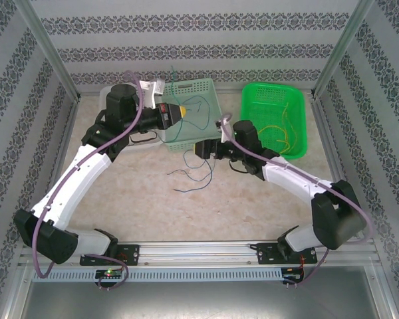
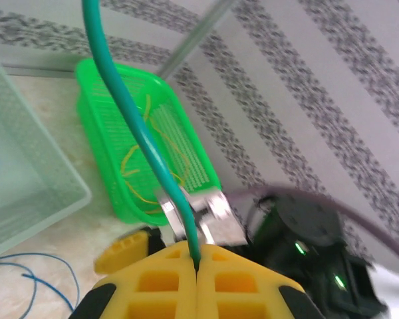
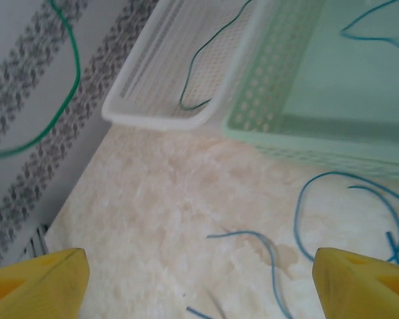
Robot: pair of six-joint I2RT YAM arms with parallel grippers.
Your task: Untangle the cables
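A beige marbled tabletop [image 1: 153, 212] fills the middle of the overhead view. It is walled on three sides by grey-and-white striped floral wallpaper [image 1: 186, 40] and framed by slanting aluminium posts [image 1: 53, 60].

At upper centre sits a pale mint perforated plastic basket [image 1: 186, 85]. A bright green plastic basket [image 1: 272, 86] stands at upper right, with thin yellow wires [image 1: 282, 136] lying curled inside it. In the right wrist view a white perforated basket [image 3: 153, 116] sits at upper centre, touching the mint one's left side.

The left gripper [image 2: 197, 262] is at the bottom centre of its wrist view. Its yellow jaws are pressed together on a thin green wire [image 2: 136, 126], which runs up to the top left of the frame.

The right gripper [image 3: 199, 279] stands wide apart, one yellow finger in each bottom corner, with nothing between them. Thin blue wires [image 3: 306, 206] loop loosely on the tabletop beneath it, at lower right.
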